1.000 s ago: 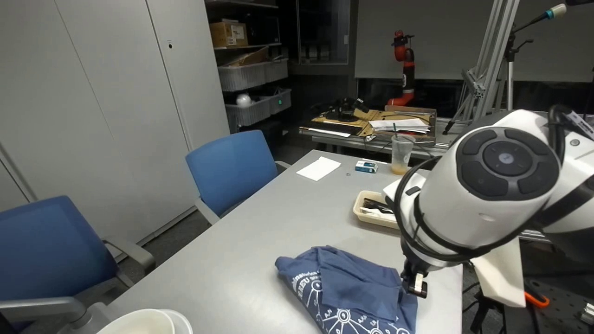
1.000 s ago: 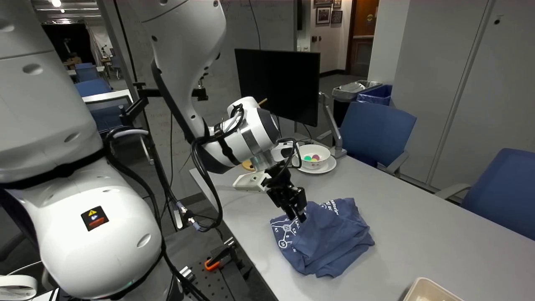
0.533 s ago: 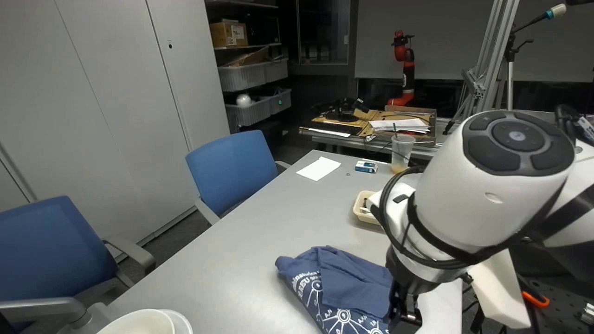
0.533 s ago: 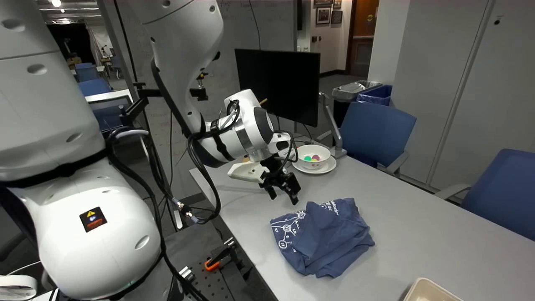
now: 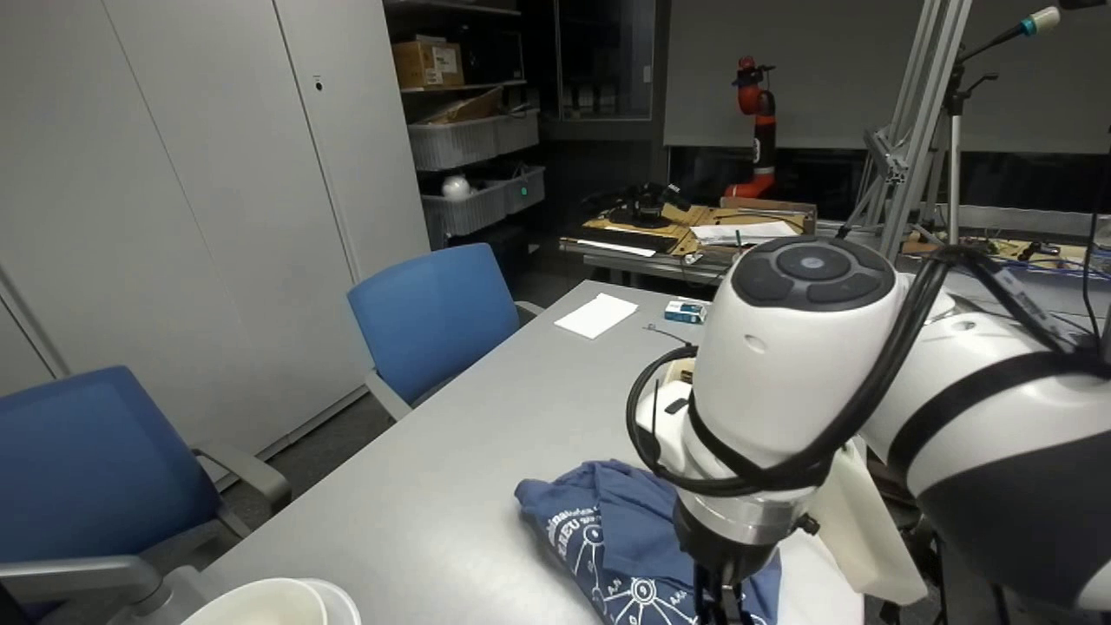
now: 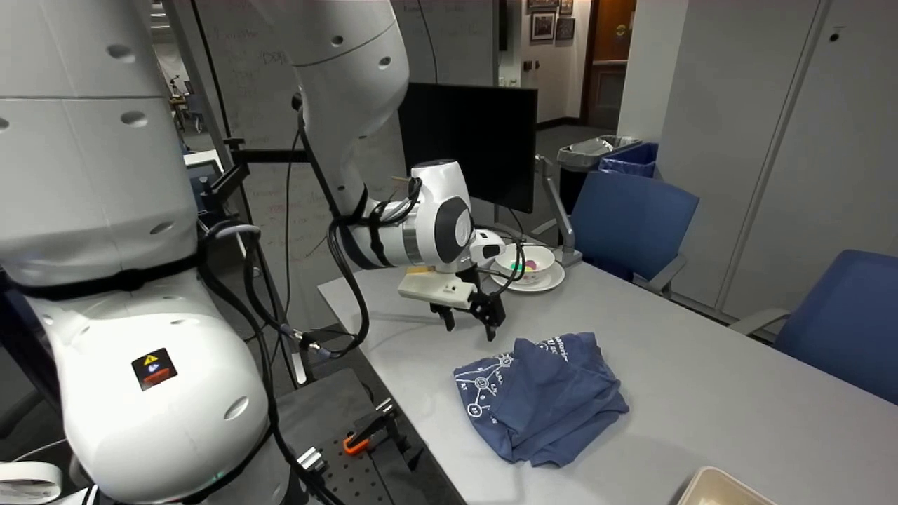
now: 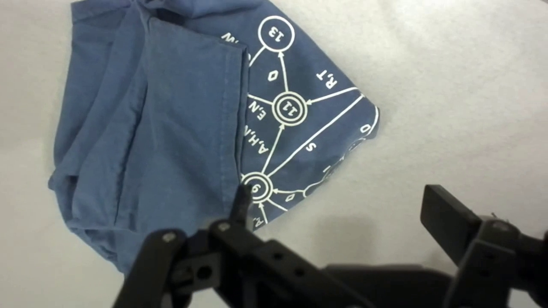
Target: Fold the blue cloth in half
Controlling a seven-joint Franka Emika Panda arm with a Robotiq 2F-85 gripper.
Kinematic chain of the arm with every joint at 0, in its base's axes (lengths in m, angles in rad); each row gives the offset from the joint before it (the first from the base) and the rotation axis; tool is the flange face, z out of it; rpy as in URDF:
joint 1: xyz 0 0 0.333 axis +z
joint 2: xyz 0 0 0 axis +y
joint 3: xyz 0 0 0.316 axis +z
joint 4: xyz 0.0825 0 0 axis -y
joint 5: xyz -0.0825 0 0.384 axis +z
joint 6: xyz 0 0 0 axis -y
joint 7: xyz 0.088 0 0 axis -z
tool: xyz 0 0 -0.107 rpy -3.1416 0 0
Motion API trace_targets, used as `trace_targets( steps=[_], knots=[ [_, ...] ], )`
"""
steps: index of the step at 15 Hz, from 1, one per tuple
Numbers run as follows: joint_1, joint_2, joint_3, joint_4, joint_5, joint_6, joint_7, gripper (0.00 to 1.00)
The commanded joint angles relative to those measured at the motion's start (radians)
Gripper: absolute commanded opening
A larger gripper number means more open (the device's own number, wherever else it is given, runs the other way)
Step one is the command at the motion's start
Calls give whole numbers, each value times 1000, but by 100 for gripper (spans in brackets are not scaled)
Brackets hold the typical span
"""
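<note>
The blue cloth point(image 6: 547, 407) lies rumpled on the table, a plain flap folded across part of its white printed side. In the wrist view the cloth point(image 7: 188, 137) fills the left half, its printed corner pointing right. My gripper point(image 6: 468, 330) is open above the table, beside the printed edge and clear of the fabric. Bare tabletop shows between its fingers point(image 7: 447, 222) in the wrist view, where the left fingertip overlaps the print. In an exterior view the arm covers part of the cloth point(image 5: 568, 529), and the fingertips are cut off by the bottom of the picture.
A white bowl point(image 6: 540, 272) with small coloured things inside stands on a plate point(image 6: 555, 278), just beyond the gripper. A beige tray point(image 6: 712, 477) sits at the near table edge. White paper point(image 5: 596, 315) and a small box point(image 5: 686, 312) lie at the table's far end. A monitor point(image 6: 470, 140) stands behind.
The jaws have spread apart. My gripper has moved off the cloth's edge towards the bowl side and turned to point more straight down. The cloth has stayed as it was.
</note>
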Motion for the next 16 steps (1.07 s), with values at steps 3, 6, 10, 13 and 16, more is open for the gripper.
trace_targets(
  steps=[3,6,10,13,16],
  knots=[
    [0,1,-1,-3,-6,0,7,100],
    [1,11,-15,10,-38,-6,21,100],
    [-10,38,-103,103,-206,-54,45,100],
    [-23,82,-141,165,-221,-45,6,100],
    [-45,149,-142,205,-149,3,-33,100]
  ],
)
